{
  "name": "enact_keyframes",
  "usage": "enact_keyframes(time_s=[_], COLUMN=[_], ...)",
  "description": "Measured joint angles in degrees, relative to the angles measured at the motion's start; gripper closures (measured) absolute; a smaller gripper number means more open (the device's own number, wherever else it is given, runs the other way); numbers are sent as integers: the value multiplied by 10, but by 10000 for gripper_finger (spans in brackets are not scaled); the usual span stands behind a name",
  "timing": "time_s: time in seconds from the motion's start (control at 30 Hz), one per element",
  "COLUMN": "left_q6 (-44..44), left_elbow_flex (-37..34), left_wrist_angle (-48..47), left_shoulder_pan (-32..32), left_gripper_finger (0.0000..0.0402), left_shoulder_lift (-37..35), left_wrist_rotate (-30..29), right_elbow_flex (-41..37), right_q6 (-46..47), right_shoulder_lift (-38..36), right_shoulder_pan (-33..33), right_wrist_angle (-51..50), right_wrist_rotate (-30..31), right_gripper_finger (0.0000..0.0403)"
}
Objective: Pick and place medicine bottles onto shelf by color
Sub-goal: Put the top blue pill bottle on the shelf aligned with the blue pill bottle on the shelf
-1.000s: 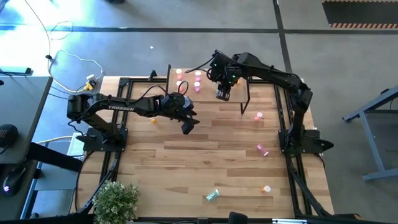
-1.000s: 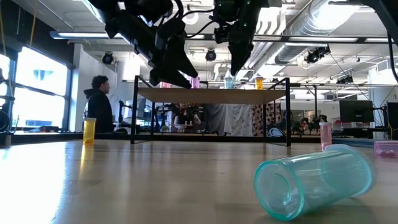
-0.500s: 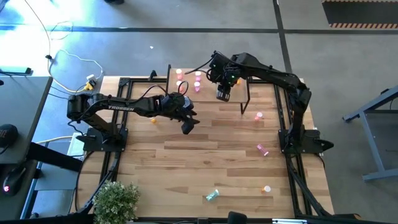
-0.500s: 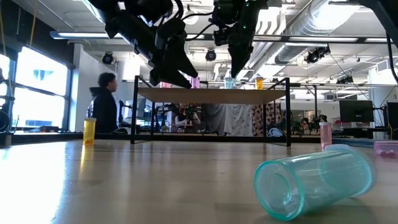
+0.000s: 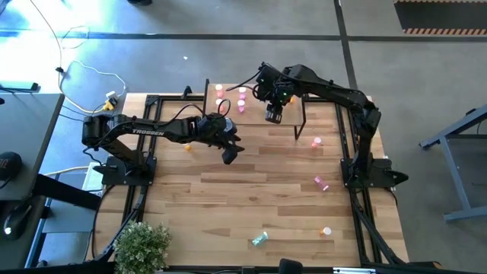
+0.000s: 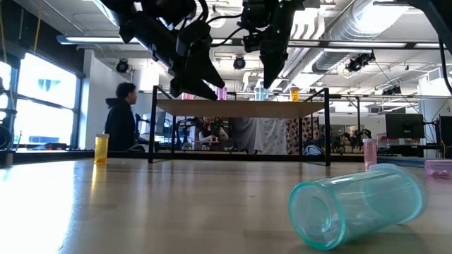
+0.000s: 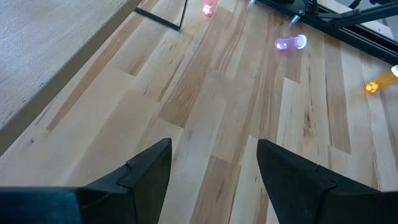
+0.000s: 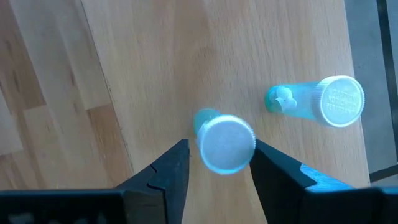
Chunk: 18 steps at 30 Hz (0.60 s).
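High view: right gripper (image 5: 274, 116) hangs over the shelf (image 5: 289, 122), near the pink bottles (image 5: 242, 97) grouped at its far-left end. Left gripper (image 5: 228, 156) waits over the counter (image 5: 228, 198), just off the shelf. Loose bottles remain on the counter: pink (image 5: 322, 183), orange (image 5: 326, 230), teal (image 5: 259, 239).

Low view: right gripper's tip sits just above a teal bottle (image 6: 260, 91) upright on the shelf; another teal bottle lies on its side close to the lens.

Left wrist view: fingers (image 7: 149, 171) spread, nothing between them, bare counter below.

Right wrist view: fingers (image 8: 171, 168) parted, w/ a teal bottle (image 8: 224, 143) standing between them on the shelf board; can't tell if the pads touch it. A second teal bottle (image 8: 320, 102) stands upright nearby.

Judgement: looks like a release or placement step. To do it well, lift straight up w/o sideways drift so the upright bottle isn't tipped into its neighbour.
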Motion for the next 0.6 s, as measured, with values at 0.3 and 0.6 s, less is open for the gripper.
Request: enact_keyframes(time_s=[0.3, 0.6], left_q6=[0, 0], left_elbow_flex=[0, 0], left_wrist_angle=[0, 0], left_shoulder_pan=[0, 0], left_gripper_finger=[174, 174], left_shoulder_lift=[0, 0], left_wrist_rotate=[0, 0], right_elbow_flex=[0, 0], right_q6=[0, 0], right_shoulder_lift=[0, 0], right_shoulder_pan=[0, 0], right_wrist_angle=[2, 2], right_wrist_rotate=[-11, -17], right_gripper_finger=[234, 233])
